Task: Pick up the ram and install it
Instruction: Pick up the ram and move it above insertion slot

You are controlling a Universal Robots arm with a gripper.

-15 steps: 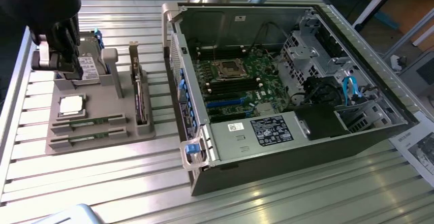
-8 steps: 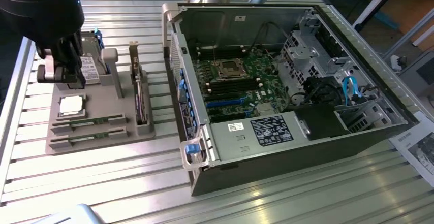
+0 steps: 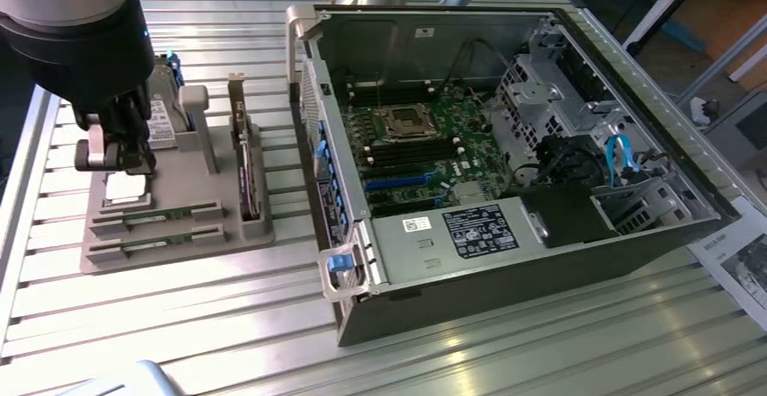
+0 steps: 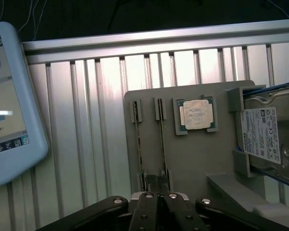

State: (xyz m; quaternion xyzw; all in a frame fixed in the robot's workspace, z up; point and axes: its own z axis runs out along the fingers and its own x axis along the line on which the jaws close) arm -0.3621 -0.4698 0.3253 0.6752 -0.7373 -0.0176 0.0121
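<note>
Two ram sticks lie in slots at the front of the grey holder [image 3: 180,261]: one ram [image 3: 158,218] and a second ram [image 3: 154,245] beside it. In the wrist view they run edge-on as thin strips, ram [image 4: 138,144] and ram [image 4: 162,144]. My gripper [image 3: 120,166] hangs well above the holder, off to the side of the square silver processor chip [image 3: 125,189]. Its fingers [image 4: 149,207] are pressed together with nothing between them, and the gripper [image 4: 157,185] sits over the near ends of the two sticks. The open computer case [image 3: 480,270] lies at the exterior view's right, its motherboard [image 3: 419,145] exposed.
An expansion card [image 3: 246,180] stands upright in the holder, and a hard drive [image 4: 269,134] sits at its far end. A light-blue tablet device [image 4: 9,106] lies on the slatted metal table [image 3: 180,324]. Cables and a drive cage [image 3: 623,171] fill the case's right end.
</note>
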